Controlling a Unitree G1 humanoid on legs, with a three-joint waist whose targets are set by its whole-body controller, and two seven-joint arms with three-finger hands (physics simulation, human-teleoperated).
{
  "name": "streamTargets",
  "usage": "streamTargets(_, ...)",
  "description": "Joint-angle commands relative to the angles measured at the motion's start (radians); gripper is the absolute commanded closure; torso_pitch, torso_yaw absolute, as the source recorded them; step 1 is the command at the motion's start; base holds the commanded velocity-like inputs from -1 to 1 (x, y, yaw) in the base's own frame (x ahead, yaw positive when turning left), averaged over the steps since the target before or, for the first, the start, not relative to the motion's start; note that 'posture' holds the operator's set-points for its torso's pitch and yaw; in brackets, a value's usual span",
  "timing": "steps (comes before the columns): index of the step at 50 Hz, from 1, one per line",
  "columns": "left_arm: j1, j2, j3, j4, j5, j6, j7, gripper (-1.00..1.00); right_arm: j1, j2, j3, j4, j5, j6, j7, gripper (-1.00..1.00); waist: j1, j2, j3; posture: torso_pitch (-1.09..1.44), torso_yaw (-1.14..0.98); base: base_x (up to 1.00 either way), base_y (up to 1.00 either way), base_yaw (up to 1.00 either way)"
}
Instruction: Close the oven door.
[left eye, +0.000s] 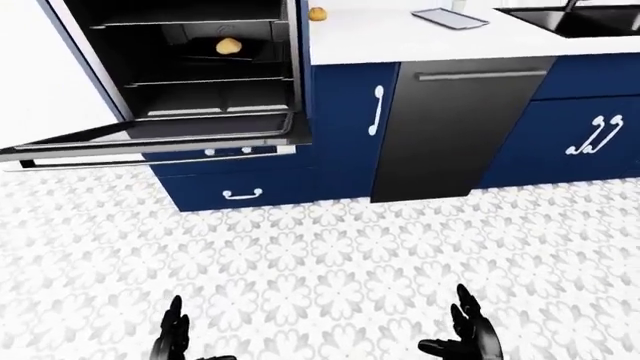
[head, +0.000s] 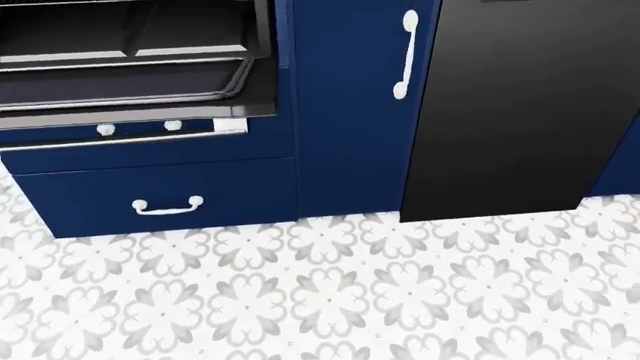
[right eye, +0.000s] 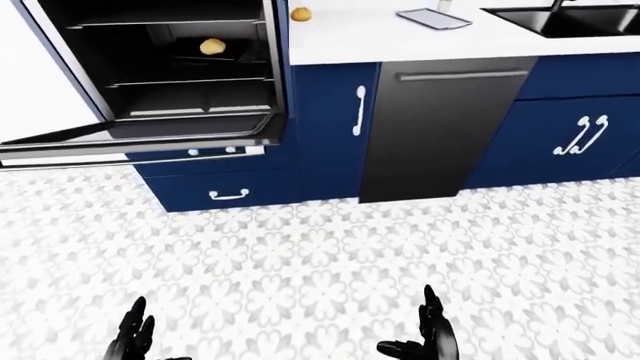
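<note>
I'm looking down at a kitchen floor (left eye: 330, 255) of white tile with a grey flower pattern, and it fills roughly the lower half of both eye views. Upper left of the left-eye view, there's the oven (left eye: 200, 60), its dark cavity showing wire racks, and a small golden roll (left eye: 228, 46) sits on a rack inside. The oven door (left eye: 150, 139) hangs down flat, wide open, jutting out toward the left edge of the frame above the floor. Just beneath it runs a navy drawer (head: 160, 187) with a white handle, clearest in the head view. To the right of the oven, a narrow navy cabinet (left eye: 345, 112) carries a white vertical pull, then a black dishwasher (left eye: 455, 127) with a grey bar handle, then more navy cabinet doors (left eye: 580, 127) at the right edge. The white countertop (left eye: 380, 37) runs along the top, with a second roll (left eye: 318, 14) near the oven's edge, a grey tray (left eye: 450, 18) farther right, and a black sink (left eye: 580, 19) in the upper right corner. My left hand (left eye: 172, 337) sits at the bottom left, fingers spread upward and holding nothing; my right hand (left eye: 470, 334) is at the bottom right, also splayed and bare. Both are well apart from the door.
</note>
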Motion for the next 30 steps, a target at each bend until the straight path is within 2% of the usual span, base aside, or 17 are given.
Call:
streamTargets(1,-0.013,0.011,0.004,-0.021,-0.005,-0.024,-0.005,-1.00,-0.013,-0.010,-0.003,-0.019,0.007,-0.023,0.000,-1.00,0.000,-0.005,-0.010,0.00,0.00,0.10,0.48,0.00)
streamTargets(3,-0.014,0.011,0.004,-0.020,-0.007,-0.023,-0.007,-1.00,-0.014,-0.008,-0.005,-0.021,0.011,-0.022,0.006,-1.00,0.000,-0.048,-0.020,0.00,0.00,0.08,0.50,0.00)
streamTargets(5,-0.014,0.011,0.005,-0.021,-0.009,-0.023,-0.009,-1.00,-0.016,-0.008,-0.005,-0.021,0.014,-0.024,0.009,-1.00,-0.010,-0.025,-0.030,0.00,0.00,0.00,0.55,0.00)
streamTargets(8,-0.015,0.012,0.004,-0.020,-0.008,-0.023,-0.008,-1.00,-0.015,-0.008,-0.005,-0.020,0.015,-0.027,0.011,-1.00,-0.010,-0.047,-0.037,0.00,0.00,0.00,0.76,0.00)
streamTargets(9,-0.015,0.012,0.004,-0.020,-0.009,-0.023,-0.009,-1.00,-0.015,-0.008,-0.005,-0.020,0.016,-0.027,0.013,-1.00,-0.009,-0.055,-0.026,0.00,0.00,0.00,1.00,0.00)
streamTargets(11,-0.014,0.012,0.004,-0.020,-0.010,-0.023,-0.010,-1.00,-0.015,-0.009,-0.007,-0.020,0.019,-0.027,0.016,-1.00,-0.008,-0.048,-0.012,0.00,0.00,0.00,1.00,0.00)
streamTargets(13,-0.014,0.013,0.005,-0.020,-0.010,-0.023,-0.011,-1.00,-0.015,-0.008,-0.008,-0.020,0.022,-0.028,0.019,-1.00,-0.005,-0.029,-0.006,0.00,0.00,0.00,1.00,0.00)
streamTargets(16,-0.015,0.013,0.005,-0.020,-0.010,-0.023,-0.011,-1.00,-0.016,-0.008,-0.007,-0.020,0.023,-0.027,0.020,-1.00,0.001,0.018,-0.010,0.00,0.00,0.00,1.00,0.00)
streamTargets(18,-0.015,0.012,0.005,-0.020,-0.009,-0.023,-0.010,-1.00,-0.016,-0.009,-0.006,-0.020,0.023,-0.026,0.018,-1.00,0.008,0.057,-0.016,0.00,0.00,0.00,1.00,0.00)
streamTargets(19,-0.016,0.012,0.005,-0.020,-0.009,-0.023,-0.009,-1.00,-0.017,-0.009,-0.007,-0.021,0.025,-0.023,0.020,-1.00,0.012,0.084,-0.022,0.00,0.00,0.00,1.00,0.00)
streamTargets(20,-0.016,0.012,0.004,-0.020,-0.009,-0.023,-0.009,-1.00,-0.018,-0.009,-0.007,-0.020,0.026,-0.022,0.020,-1.00,0.015,0.126,-0.035,0.00,0.00,0.00,1.00,0.00)
streamTargets(21,-0.016,0.012,0.004,-0.020,-0.009,-0.023,-0.009,-1.00,-0.017,-0.010,-0.006,-0.020,0.025,-0.020,0.017,-1.00,0.013,0.130,-0.044,0.00,0.00,0.00,1.00,0.00)
streamTargets(22,-0.017,0.012,0.004,-0.020,-0.009,-0.022,-0.009,-1.00,-0.018,-0.010,-0.006,-0.020,0.025,-0.020,0.017,-1.00,0.033,0.119,-0.038,0.00,0.00,0.00,1.00,0.00)
streamTargets(23,-0.017,0.012,0.004,-0.021,-0.009,-0.022,-0.008,-1.00,-0.018,-0.010,-0.006,-0.021,0.026,-0.018,0.018,-1.00,0.027,0.110,-0.024,0.00,0.00,0.00,1.00,0.00)
streamTargets(25,-0.018,0.011,0.004,-0.021,-0.009,-0.022,-0.008,-1.00,-0.019,-0.010,-0.006,-0.021,0.026,-0.018,0.018,-1.00,0.037,0.093,-0.022,0.00,0.00,0.00,1.00,0.00)
streamTargets(28,-0.019,0.012,0.004,-0.021,-0.010,-0.020,-0.009,-1.00,-0.019,-0.010,-0.005,-0.021,0.026,-0.018,0.017,-1.00,0.035,0.050,-0.003,0.00,0.00,0.00,1.00,0.00)
streamTargets(30,-0.020,0.012,0.004,-0.021,-0.010,-0.020,-0.009,-1.00,-0.018,-0.010,-0.005,-0.021,0.026,-0.018,0.017,-1.00,0.037,0.025,0.000,0.00,0.00,0.00,1.00,0.00)
